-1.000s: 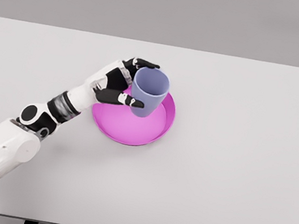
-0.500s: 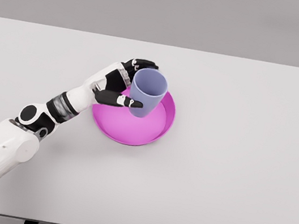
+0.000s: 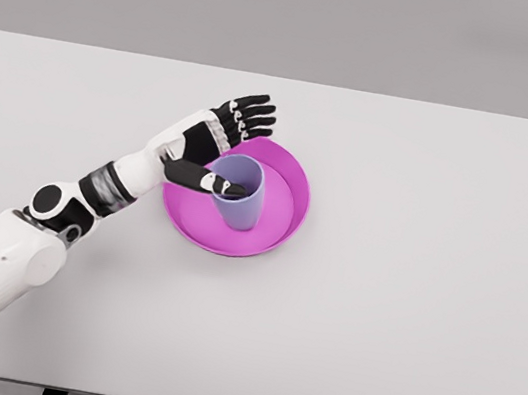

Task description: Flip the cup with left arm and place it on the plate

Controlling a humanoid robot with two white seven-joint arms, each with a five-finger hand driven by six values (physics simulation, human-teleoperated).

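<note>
While upright on plate [image 3: 293, 177], cup [image 3: 239, 193] beside hand [image 3: 215, 139].

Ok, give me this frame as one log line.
left hand: open, fingers spread, thumb across cup rim | lavender plastic cup: upright, mouth up, on round magenta plate | right arm: not visible | white table

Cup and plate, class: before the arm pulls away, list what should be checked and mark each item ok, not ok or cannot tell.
1. Cup on the pink plate: ok.
2. Cup upright, mouth up: ok.
3. Left robot hand fingers spread off the cup: ok.
4. Thumb clear of the cup rim: not ok, it lies across it.
5. Cup base flat on the plate: cannot tell.
6. Right arm out of the way: ok, not in view.
</note>
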